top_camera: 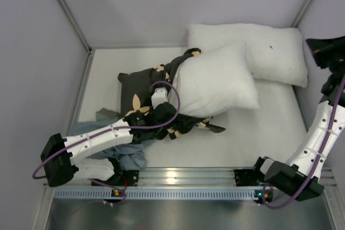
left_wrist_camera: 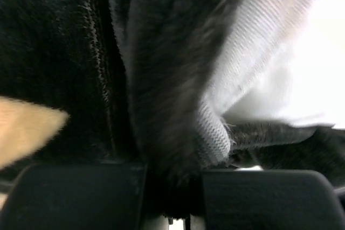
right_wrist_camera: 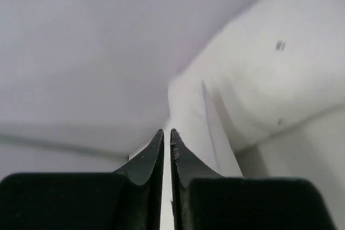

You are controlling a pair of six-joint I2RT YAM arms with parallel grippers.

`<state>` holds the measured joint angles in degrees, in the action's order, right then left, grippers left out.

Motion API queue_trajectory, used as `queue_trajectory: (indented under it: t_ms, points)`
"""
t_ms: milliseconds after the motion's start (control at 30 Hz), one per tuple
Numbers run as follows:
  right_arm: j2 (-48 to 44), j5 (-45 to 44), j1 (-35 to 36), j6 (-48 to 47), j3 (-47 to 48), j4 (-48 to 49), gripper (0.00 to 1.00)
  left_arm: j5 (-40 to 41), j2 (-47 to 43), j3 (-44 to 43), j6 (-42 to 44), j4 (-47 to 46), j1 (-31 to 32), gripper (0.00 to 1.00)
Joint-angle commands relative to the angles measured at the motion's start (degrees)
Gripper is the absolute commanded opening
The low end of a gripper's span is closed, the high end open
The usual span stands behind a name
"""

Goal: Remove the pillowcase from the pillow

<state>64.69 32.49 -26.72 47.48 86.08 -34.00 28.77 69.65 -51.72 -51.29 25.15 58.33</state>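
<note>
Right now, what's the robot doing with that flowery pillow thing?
The left gripper is pinching the black flowery pillowcase. The white pillow is mostly out, with only its left end inside the case. The right gripper is shut, holding nothing, off to the side.

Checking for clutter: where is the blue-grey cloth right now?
Top view: the blue-grey cloth lies bunched at the table's near-left, beneath the left arm, beside the pillowcase.
</note>
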Motion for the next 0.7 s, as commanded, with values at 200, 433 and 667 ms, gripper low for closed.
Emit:
queue_trajectory:
  t_ms: [200,433,667]
  points:
    - [-0.2,10.5,-12.4,11.9,0.6,27.0,0.0,-0.4,0.7,1.6,6.4,15.6,-2.3,0.0]
    - [-2.8,4.2,10.5,-2.6,-5.6,20.0,0.0,-8.0,0.0,-4.9,14.2,9.9,-2.3,0.1]
    - [-3.6,1.6,20.3,-11.7,-20.9,16.3,0.89,-3.7,-0.8,-18.4,21.7,10.8,-2.3,0.99]
